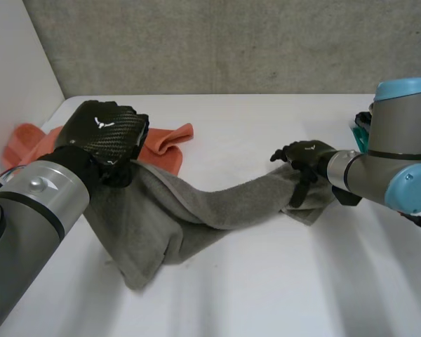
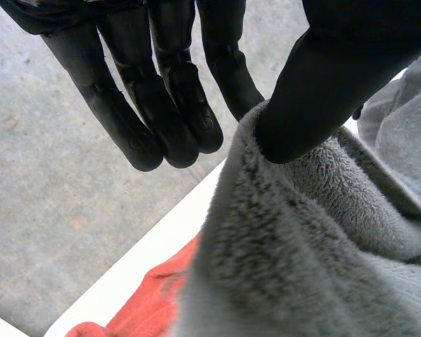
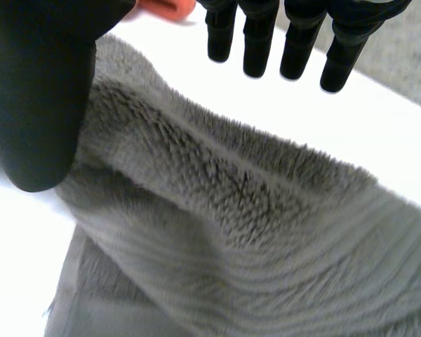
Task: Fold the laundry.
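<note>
While the white table (image 1: 266, 295) bears its drooping lower folds, the grey towel (image 1: 217, 207) stretches raised between both hands. An orange cloth (image 1: 165, 144) lies just behind it. The left hand (image 1: 102, 133) pinches one end between thumb and fingers; the right hand (image 1: 309, 154) curls round the other end.

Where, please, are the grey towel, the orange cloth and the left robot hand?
grey towel (image 1: 210, 207), head view, sagging middle.
orange cloth (image 1: 170, 144), head view, folded end.
left robot hand (image 1: 105, 130), head view, back of hand.
</note>
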You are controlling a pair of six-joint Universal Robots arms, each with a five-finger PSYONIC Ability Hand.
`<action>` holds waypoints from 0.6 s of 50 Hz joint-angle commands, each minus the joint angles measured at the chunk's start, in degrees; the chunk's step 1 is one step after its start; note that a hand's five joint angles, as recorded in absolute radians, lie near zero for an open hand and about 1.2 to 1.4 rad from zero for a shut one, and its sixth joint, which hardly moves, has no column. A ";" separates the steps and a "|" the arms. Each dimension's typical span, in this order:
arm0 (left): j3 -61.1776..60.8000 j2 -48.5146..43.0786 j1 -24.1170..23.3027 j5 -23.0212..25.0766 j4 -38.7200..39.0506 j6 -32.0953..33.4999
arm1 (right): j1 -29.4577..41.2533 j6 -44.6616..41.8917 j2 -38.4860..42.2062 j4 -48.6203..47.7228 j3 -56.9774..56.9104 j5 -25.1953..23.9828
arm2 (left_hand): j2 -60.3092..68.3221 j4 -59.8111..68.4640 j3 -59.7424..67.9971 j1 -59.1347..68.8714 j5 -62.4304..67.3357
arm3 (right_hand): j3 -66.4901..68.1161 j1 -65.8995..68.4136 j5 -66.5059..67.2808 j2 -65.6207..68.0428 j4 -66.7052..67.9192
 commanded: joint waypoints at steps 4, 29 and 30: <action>3.76 2.05 -0.10 0.09 -0.83 -0.95 | -0.15 12.44 -17.07 -7.47 18.91 8.18 | 11.50 11.30 11.99 13.77 13.38 | -3.51 -3.88 -3.22 -3.81 -3.63; 12.39 7.86 -1.07 0.26 -3.64 -2.01 | 1.08 16.15 -26.18 -18.47 48.50 7.04 | 11.50 11.30 11.99 13.77 13.38 | 17.23 16.86 17.52 16.93 17.11; 12.30 7.86 -0.89 0.35 -3.64 -2.01 | 1.34 16.07 -25.11 -19.00 47.79 7.57 | 11.50 11.30 11.99 13.77 13.38 | 13.51 13.15 13.81 13.22 13.40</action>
